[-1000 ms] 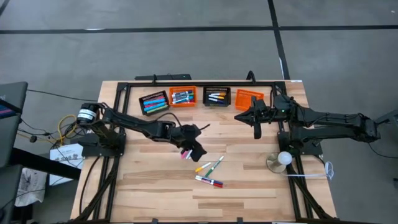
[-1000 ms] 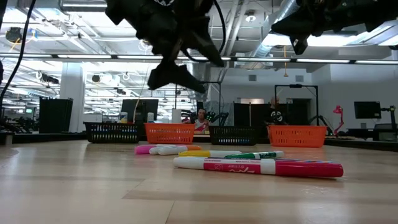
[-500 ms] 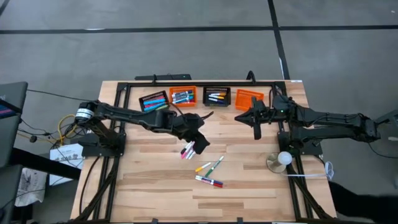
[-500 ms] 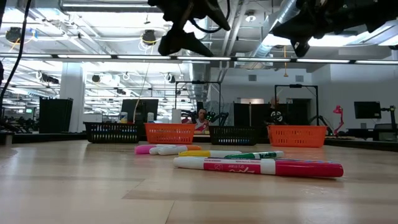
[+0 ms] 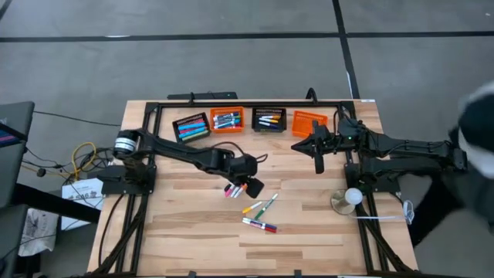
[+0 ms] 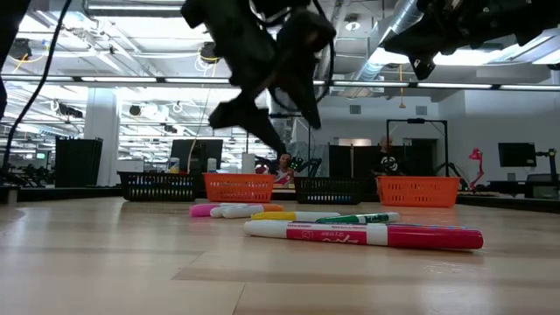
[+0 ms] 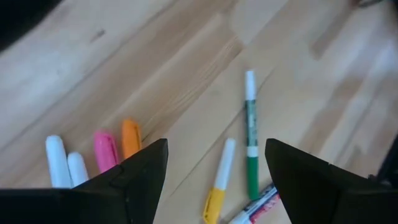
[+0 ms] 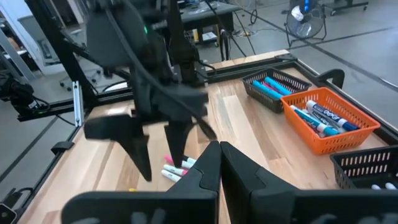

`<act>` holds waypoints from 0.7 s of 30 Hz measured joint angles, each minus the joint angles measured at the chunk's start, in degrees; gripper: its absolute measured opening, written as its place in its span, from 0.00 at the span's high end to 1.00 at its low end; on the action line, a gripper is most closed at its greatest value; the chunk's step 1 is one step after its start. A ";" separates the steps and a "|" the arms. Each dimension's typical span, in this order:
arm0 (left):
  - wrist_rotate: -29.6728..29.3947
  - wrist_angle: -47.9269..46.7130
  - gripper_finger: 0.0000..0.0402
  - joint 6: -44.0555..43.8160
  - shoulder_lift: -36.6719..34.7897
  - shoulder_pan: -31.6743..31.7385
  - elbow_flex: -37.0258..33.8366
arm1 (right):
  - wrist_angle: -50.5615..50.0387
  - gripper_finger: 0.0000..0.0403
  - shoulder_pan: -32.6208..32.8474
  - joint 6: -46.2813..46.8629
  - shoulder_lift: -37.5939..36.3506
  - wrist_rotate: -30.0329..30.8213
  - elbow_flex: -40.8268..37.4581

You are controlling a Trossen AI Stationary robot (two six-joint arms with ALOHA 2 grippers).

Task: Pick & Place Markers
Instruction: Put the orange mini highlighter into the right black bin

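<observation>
- Your left pincer (image 5: pixel 252 185) hangs above the loose markers in the middle of the surface (image 5: pixel 185 232), fingers spread wide and holding nothing.
- Just beneath it lies a small cluster: two white-capped markers (image 7: pixel 65 169), a pink one (image 7: pixel 106 150) and an orange one (image 7: pixel 130 137), side by side and near touching.
- A little apart lie a yellow marker (image 7: pixel 219 182), a green marker (image 7: pixel 250 138) and a red-and-white marker (image 6: pixel 363 234), which sits nearest the front edge.
- To do this step well, choose one marker and centre the open fingers across its barrel, not along it.
- The green one looks the easier target, I judge, since its white end lies clear of its neighbours; the pink and orange sit close enough that a finger could nudge both.
- Come straight down, stop just above the wood, then close.
- The baskets (image 5: pixel 227 121) at the far edge already hold markers; the orange basket (image 5: pixel 309 123) on the right end looks empty.
- Your right pincer (image 5: pixel 317 153) waits closed near that basket, well apart from the pile; leave it there.
</observation>
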 joint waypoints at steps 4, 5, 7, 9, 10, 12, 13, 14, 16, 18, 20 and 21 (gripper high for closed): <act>1.00 -1.25 0.33 -1.78 2.16 -0.18 0.00 | -0.01 1.00 0.01 0.00 0.00 0.00 0.00; 1.09 -1.13 0.33 -2.06 2.52 -0.30 0.00 | -0.03 1.00 0.00 0.00 0.00 0.00 0.00; 1.47 -0.84 0.33 -2.23 3.10 -0.77 0.00 | -0.05 1.00 0.00 0.00 0.00 0.00 0.00; 1.58 -1.13 0.33 -2.23 3.65 -1.28 0.02 | -0.19 1.00 0.00 0.00 0.00 0.00 0.00; 1.63 -1.07 0.33 -2.23 3.91 -1.51 0.02 | -0.18 1.00 0.00 0.00 0.00 0.00 0.00; 1.61 -2.08 0.33 -2.27 4.10 -1.86 -0.20 | -0.17 1.00 0.02 0.00 0.00 -0.02 0.00; 1.65 -1.99 0.33 -2.27 4.21 -1.88 -0.20 | -0.17 1.00 0.00 0.00 0.00 -0.02 0.00; 1.69 -1.98 0.33 -2.26 4.31 -1.88 -0.20 | -0.17 1.00 0.00 0.02 0.00 -0.02 0.00; 1.61 -2.34 0.33 -2.26 4.31 -1.83 -0.37 | -0.13 1.00 0.01 0.02 0.00 -0.02 0.00; 1.58 -2.24 0.33 -2.26 4.31 -1.75 -0.82 | -0.19 1.00 0.02 0.02 0.02 -0.02 0.00; 1.63 -2.49 0.33 -2.20 4.31 -1.75 -1.36 | -0.17 1.00 0.01 0.02 0.00 -0.02 0.00; 1.61 -2.41 0.33 -2.19 4.31 -1.75 -1.62 | -0.17 1.00 0.01 0.02 0.01 -0.02 0.00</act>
